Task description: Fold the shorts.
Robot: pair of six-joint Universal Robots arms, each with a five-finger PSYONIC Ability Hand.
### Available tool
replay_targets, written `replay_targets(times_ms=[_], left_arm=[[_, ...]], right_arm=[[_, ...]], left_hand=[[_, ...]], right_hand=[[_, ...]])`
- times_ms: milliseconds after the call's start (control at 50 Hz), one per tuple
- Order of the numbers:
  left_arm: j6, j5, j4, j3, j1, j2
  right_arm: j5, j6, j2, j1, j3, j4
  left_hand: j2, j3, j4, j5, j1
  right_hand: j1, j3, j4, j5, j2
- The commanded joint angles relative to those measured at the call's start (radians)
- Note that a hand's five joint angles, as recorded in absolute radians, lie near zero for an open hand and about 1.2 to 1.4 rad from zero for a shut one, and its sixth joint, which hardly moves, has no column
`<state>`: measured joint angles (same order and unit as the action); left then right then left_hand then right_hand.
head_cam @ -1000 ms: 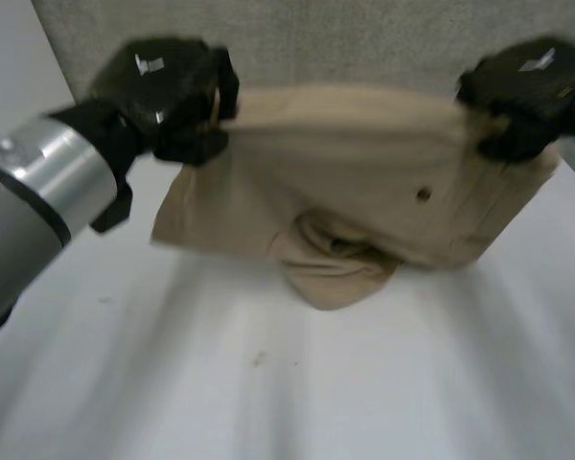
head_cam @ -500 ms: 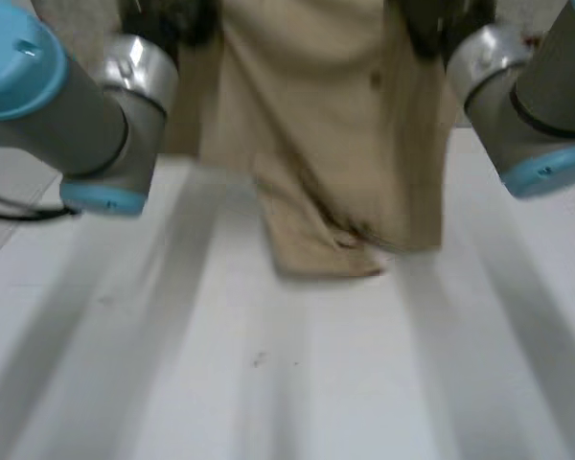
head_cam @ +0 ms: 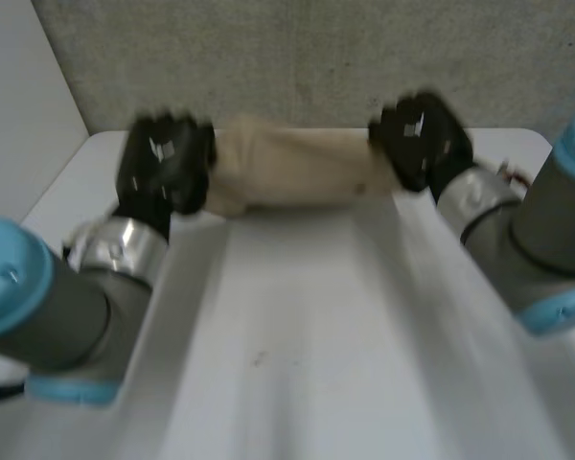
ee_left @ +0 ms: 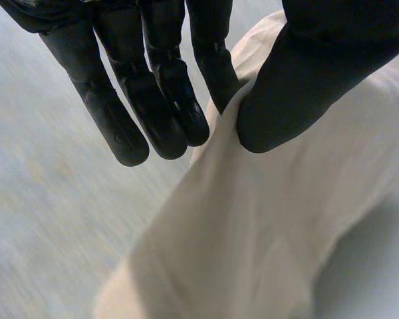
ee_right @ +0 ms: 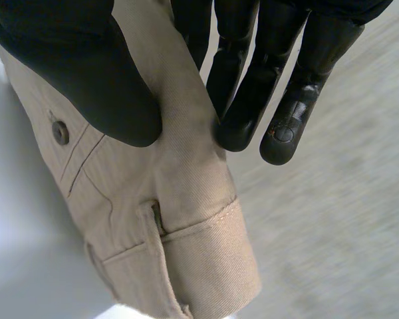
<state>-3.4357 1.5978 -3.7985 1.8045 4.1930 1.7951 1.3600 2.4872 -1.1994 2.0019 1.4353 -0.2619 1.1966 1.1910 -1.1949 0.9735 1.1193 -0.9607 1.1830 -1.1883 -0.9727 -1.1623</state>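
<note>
Here left hand (head_cam: 165, 165) and right hand (head_cam: 422, 144) pinch the shorts' (head_cam: 292, 171) opposite edges

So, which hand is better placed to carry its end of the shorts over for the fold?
Probably the right hand: it pinches the shorts close to the button, where seams should stiffen the cloth. The left hand pinches plain cloth at the other end.
</note>
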Motion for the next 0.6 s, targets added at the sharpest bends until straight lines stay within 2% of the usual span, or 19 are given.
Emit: replay_targets(times_ms=[20,60,80,100,140,160,240,360,520,600], left_arm=[[0.024,0.013,0.105,0.124,-0.068,0.043],[0.056,0.017,0.205,0.125,-0.074,0.030],[0.056,0.017,0.206,0.125,-0.074,0.030],[0.065,0.017,0.233,0.124,-0.074,0.018],[0.096,0.010,0.348,0.115,-0.064,-0.051],[0.101,0.007,0.373,0.112,-0.062,-0.066],[0.127,-0.005,0.462,0.087,-0.060,-0.132],[0.155,-0.032,0.487,0.046,-0.056,-0.233],[0.234,-0.032,0.491,-0.004,0.028,-0.257],[0.322,-0.035,0.500,-0.007,0.062,-0.240]], right_arm=[[0.007,0.005,0.072,0.006,0.128,0.019],[0.005,0.013,0.035,0.006,0.160,0.047],[0.005,0.018,0.018,0.008,0.172,0.058],[0.004,0.022,0.003,0.008,0.186,0.067],[0.002,0.033,-0.020,0.008,0.207,0.079],[0.001,0.039,-0.028,0.008,0.220,0.082],[-0.002,0.071,-0.037,0.000,0.266,0.090],[-0.006,0.094,-0.042,-0.003,0.312,0.081],[-0.004,0.085,-0.043,-0.005,0.340,0.078],[-0.001,0.085,-0.043,-0.005,0.340,0.078]], left_hand=[[0.200,0.205,-0.201,0.248,0.277],[0.200,0.205,-0.201,0.248,0.277],[0.200,0.205,-0.201,0.248,0.277],[0.081,0.086,-0.083,0.129,0.158],[-0.680,-0.675,0.678,-0.632,-0.603],[-0.724,-0.719,0.723,-0.676,-0.647],[-0.827,-0.822,0.826,-0.779,-0.750],[-0.836,-0.831,0.835,-0.788,-0.759],[-0.807,-0.801,0.805,-0.758,-0.730],[-0.804,-0.798,0.802,-0.755,-0.727]], right_hand=[[-0.436,0.213,-0.208,-0.249,-0.234],[-0.436,0.213,-0.208,-0.249,-0.234],[-0.436,0.213,-0.208,-0.249,-0.234],[-0.436,0.213,-0.208,-0.249,-0.234],[-0.436,0.213,-0.208,-0.249,-0.234],[-0.436,0.213,-0.208,-0.249,-0.234],[-0.436,0.213,-0.208,-0.249,-0.234],[-0.436,0.213,-0.208,-0.249,-0.234],[-0.436,0.213,-0.208,-0.249,-0.234],[-0.436,0.213,-0.208,-0.249,-0.234]])
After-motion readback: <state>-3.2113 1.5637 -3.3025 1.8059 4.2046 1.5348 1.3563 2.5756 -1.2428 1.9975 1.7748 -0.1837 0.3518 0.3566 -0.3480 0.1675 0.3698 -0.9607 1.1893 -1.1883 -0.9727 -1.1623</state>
